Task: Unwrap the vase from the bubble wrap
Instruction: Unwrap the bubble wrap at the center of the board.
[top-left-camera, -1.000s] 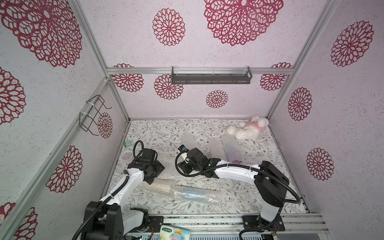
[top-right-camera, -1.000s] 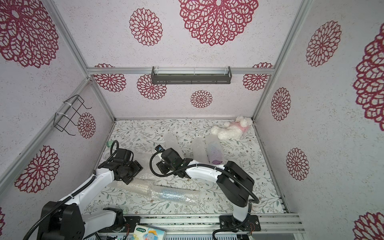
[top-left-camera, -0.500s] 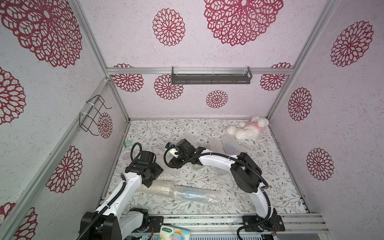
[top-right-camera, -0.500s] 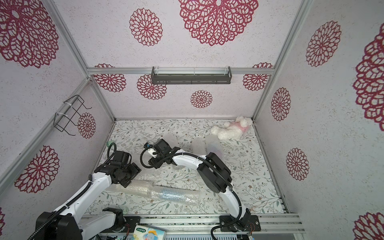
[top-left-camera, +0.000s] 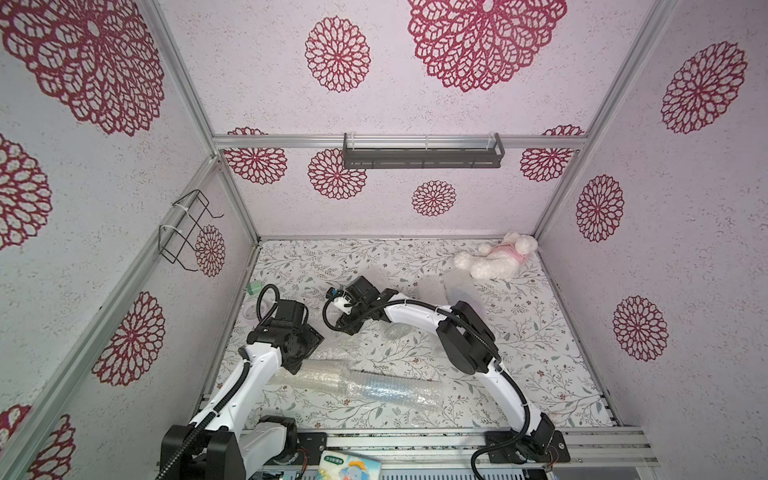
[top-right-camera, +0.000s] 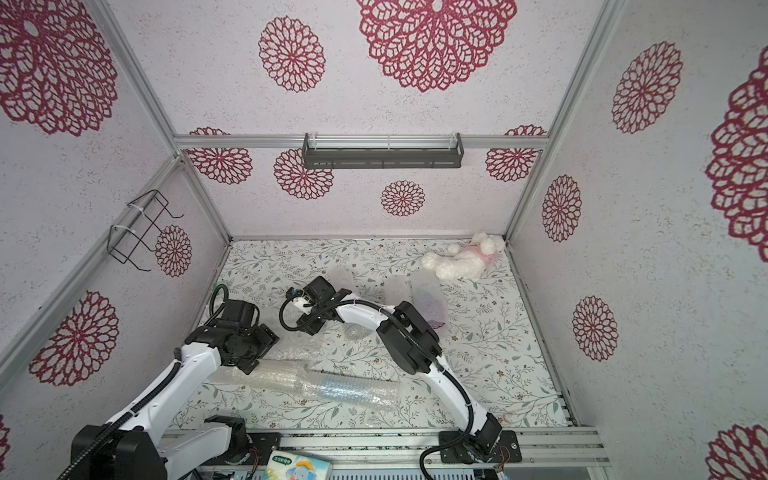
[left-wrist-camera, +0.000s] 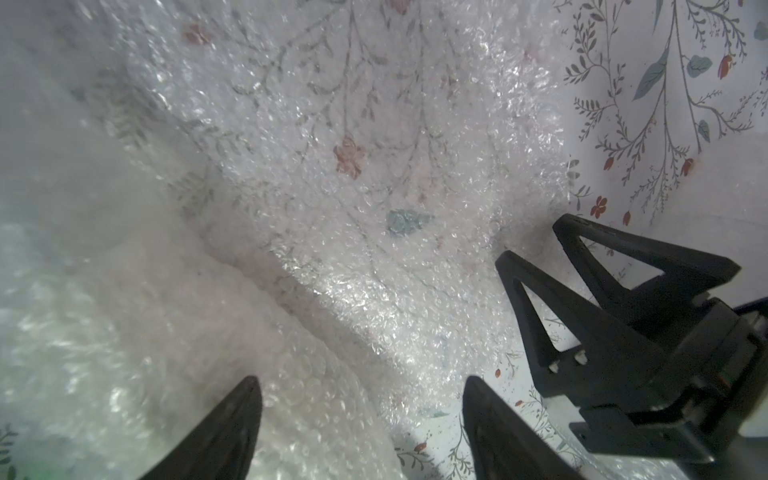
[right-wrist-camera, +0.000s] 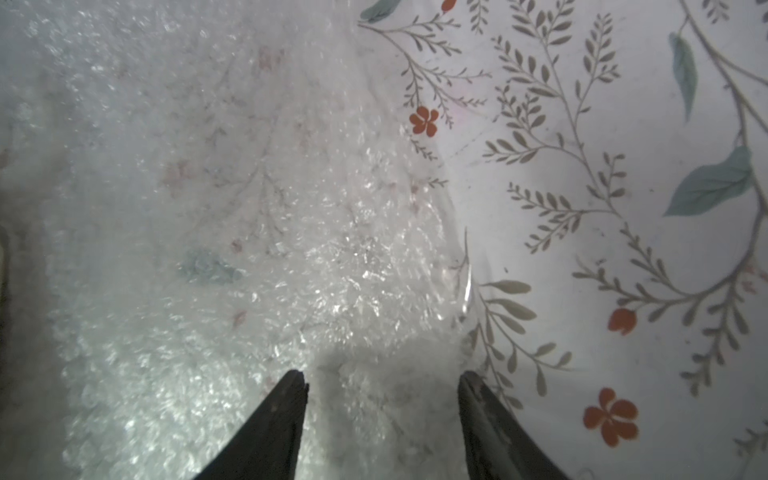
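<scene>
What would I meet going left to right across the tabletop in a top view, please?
Small green object, left gripper, right gripper, clear glass object, plush toy. The bubble wrap roll overlaps several, so omitted.

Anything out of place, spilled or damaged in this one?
Nothing looks spilled or broken. The bubble wrap lies flat as a roll near the front. Only oddity: a white plush toy lying on its side in the far right corner.
</scene>
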